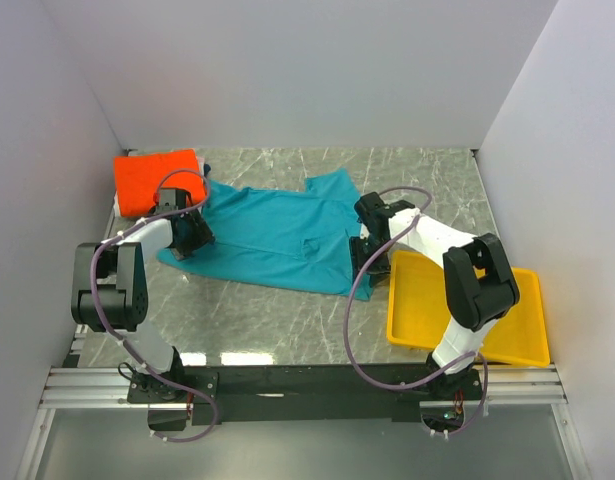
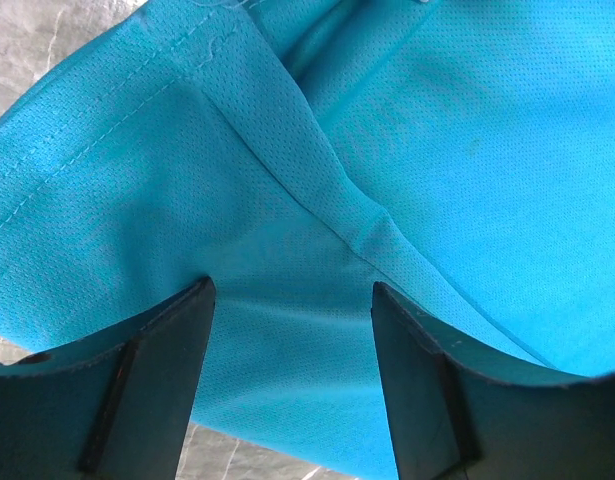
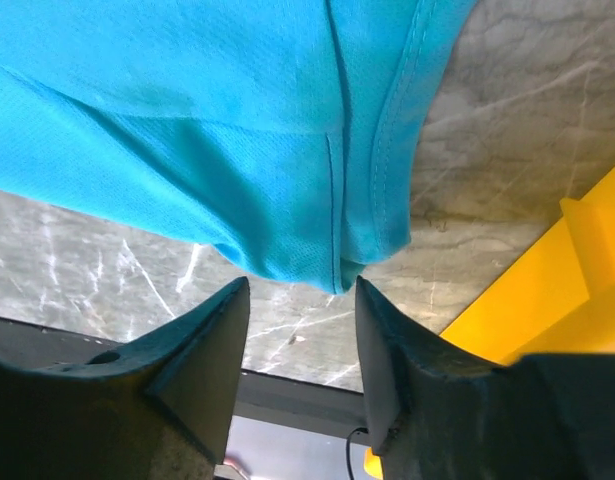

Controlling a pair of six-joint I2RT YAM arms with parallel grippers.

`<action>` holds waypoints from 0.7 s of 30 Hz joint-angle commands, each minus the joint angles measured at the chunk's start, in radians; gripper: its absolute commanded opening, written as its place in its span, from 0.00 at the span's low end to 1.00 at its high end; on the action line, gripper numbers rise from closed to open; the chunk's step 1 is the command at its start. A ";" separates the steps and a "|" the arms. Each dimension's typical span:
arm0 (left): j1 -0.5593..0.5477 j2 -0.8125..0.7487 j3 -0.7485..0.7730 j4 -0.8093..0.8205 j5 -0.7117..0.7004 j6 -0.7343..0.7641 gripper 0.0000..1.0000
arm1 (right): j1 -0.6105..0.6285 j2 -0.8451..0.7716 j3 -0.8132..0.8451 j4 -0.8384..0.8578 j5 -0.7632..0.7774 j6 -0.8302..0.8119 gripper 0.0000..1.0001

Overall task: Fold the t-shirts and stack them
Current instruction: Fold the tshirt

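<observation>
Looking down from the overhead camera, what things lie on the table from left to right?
Orange shirt → teal shirt → yellow tray

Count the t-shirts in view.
2. An orange t-shirt lies folded at the far left of the table; a teal t-shirt is spread across the middle. Others could be hidden under the orange one.

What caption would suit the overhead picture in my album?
Left gripper and right gripper at opposite ends of a spread teal t-shirt, folded orange shirt behind, yellow tray alongside.
</observation>
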 commanded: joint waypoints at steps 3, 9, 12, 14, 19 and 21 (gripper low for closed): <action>0.012 0.040 -0.011 -0.082 -0.045 0.027 0.71 | -0.001 -0.035 -0.068 0.000 -0.033 0.002 0.49; 0.012 0.045 -0.005 -0.087 -0.044 0.027 0.72 | -0.001 -0.017 -0.102 0.023 -0.059 -0.007 0.45; 0.012 0.045 -0.005 -0.087 -0.044 0.028 0.72 | -0.001 0.001 -0.096 0.032 -0.071 -0.012 0.42; 0.012 0.045 -0.006 -0.087 -0.045 0.031 0.72 | -0.001 0.014 -0.094 0.038 -0.072 -0.014 0.37; 0.014 0.046 -0.012 -0.082 -0.044 0.042 0.72 | -0.001 0.040 -0.099 0.049 -0.062 -0.024 0.26; 0.014 0.049 -0.015 -0.079 -0.044 0.045 0.72 | -0.003 0.044 -0.097 0.049 -0.057 -0.027 0.19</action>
